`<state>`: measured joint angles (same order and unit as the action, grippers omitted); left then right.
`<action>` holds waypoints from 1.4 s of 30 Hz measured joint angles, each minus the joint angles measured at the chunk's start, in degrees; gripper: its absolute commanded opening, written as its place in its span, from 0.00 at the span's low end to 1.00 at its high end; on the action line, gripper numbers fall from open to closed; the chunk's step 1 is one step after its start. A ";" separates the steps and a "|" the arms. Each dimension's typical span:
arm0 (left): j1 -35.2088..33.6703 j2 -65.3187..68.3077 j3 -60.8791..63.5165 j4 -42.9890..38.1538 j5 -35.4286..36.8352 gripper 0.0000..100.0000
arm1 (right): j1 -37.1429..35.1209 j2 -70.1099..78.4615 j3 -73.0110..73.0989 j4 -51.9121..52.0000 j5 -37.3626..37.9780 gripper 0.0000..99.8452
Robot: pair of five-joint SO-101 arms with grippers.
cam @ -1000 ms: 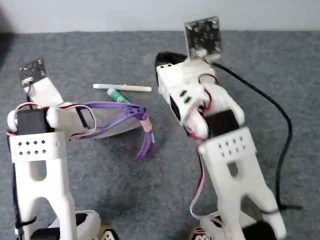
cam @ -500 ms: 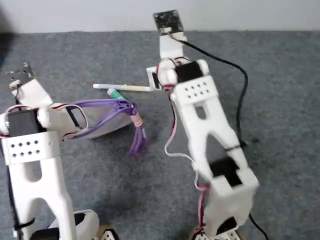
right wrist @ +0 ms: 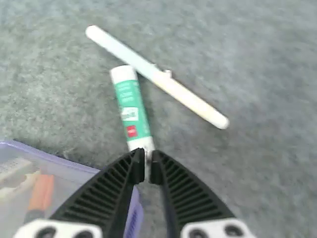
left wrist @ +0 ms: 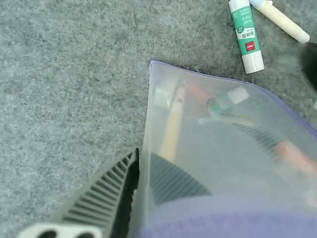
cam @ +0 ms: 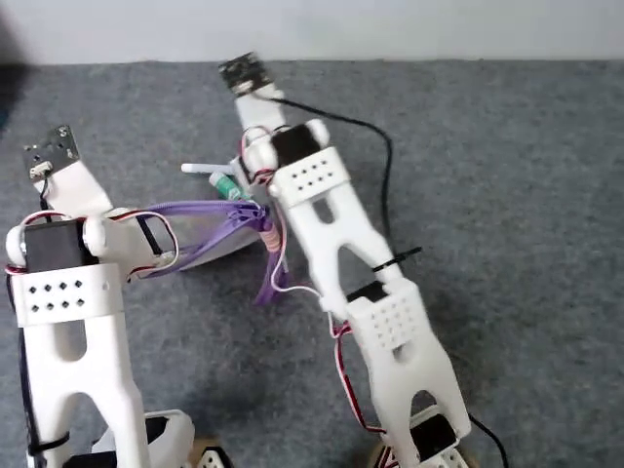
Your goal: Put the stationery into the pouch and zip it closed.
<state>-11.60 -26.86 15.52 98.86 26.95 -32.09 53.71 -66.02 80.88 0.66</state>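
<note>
Tools: right tool [right wrist: 147,162] nearly pressed together at glue stick [right wrist: 130,110] end; left tool [left wrist: 138,159] pinching pouch [left wrist: 223,163].

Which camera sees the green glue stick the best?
The right wrist view: the glue stick lies close and nearly whole, label up. The left wrist view shows it cut off, beyond the pouch; the high view, a small green bit.

- Pouch [left wrist: 223,163]: smooth, frosted see-through plastic film; its purple edging looks like cloth.
- Glue stick [right wrist: 131,110], just beside the pouch: smooth glossy plastic with a green-and-white label.
- Pen [right wrist: 158,78], near the pouch: smooth white plastic with a slight sheen.
- Table cover [cam: 507,195], under the pouch: grey, rough, fuzzy cloth.
- Right gripper [right wrist: 145,157]: matt black ribbed plastic.
</note>
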 measured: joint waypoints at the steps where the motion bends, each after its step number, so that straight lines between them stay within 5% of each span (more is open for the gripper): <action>1: 0.00 -0.09 0.00 0.00 0.00 0.01 | -0.18 1.85 -1.41 0.00 0.18 0.20; 15: 0.09 -0.09 0.00 0.09 0.00 0.01 | -1.32 20.48 -15.38 -2.29 4.66 0.17; 25: 0.09 -0.09 0.00 0.09 -0.09 0.01 | -1.23 23.12 -15.91 -2.64 8.70 0.01; 42: 0.09 -0.09 0.00 0.09 -0.09 0.01 | 3.69 23.21 -27.60 19.52 11.16 0.01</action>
<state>-11.52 -26.95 15.52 98.95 26.86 -28.40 76.92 -93.63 100.40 11.82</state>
